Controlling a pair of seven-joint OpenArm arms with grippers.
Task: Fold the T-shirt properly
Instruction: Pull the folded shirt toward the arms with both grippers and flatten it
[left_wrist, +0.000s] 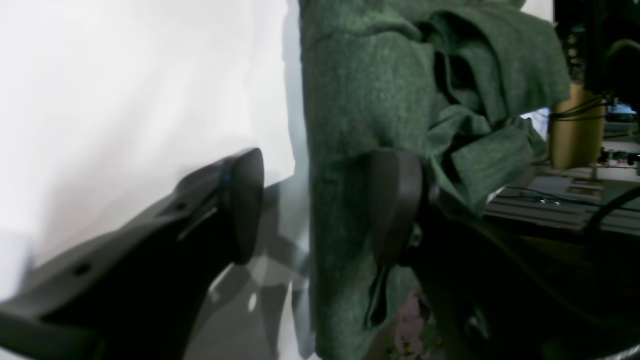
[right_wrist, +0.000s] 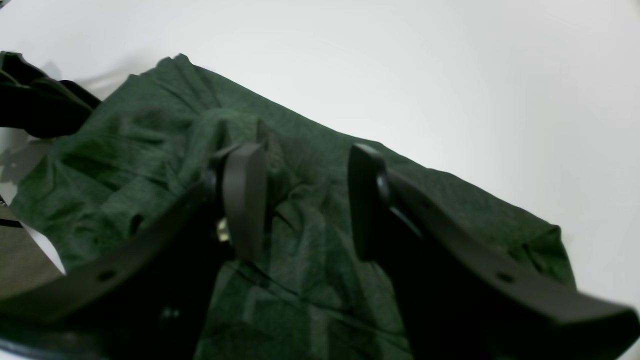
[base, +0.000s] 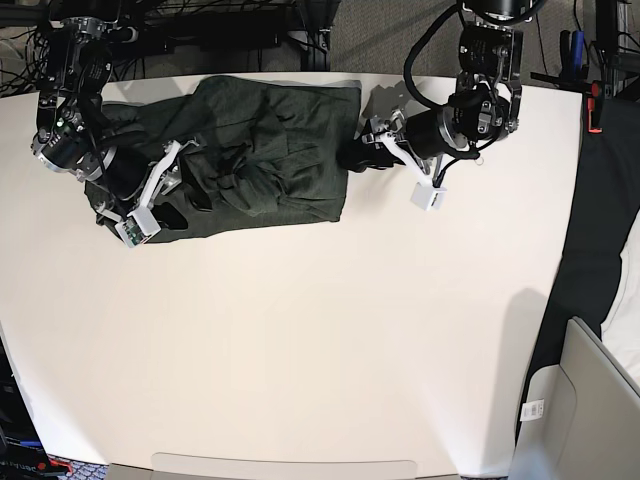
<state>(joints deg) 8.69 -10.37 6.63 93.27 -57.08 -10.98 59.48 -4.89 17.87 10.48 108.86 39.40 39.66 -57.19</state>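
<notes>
The dark green T-shirt (base: 290, 150) lies bunched and creased across the far part of the white table (base: 300, 340). The left tool (left_wrist: 315, 205) stands half open at its straight side edge, perhaps touching; the right tool (right_wrist: 305, 202), also half open, is over its rumpled other part.

Your base view looks steeply down on the worktop (base: 300, 340) from the farthest back, taking in both arms, the whole shirt (base: 290, 150) and much of the bare surface. Your left wrist view sits close in, looking out between its gripper's fingers (left_wrist: 240, 205) along one edge of the shirt. Your right wrist view is also close, facing the cloth past its own fingers (right_wrist: 245, 200). You see shirt and worktop in all three.
</notes>
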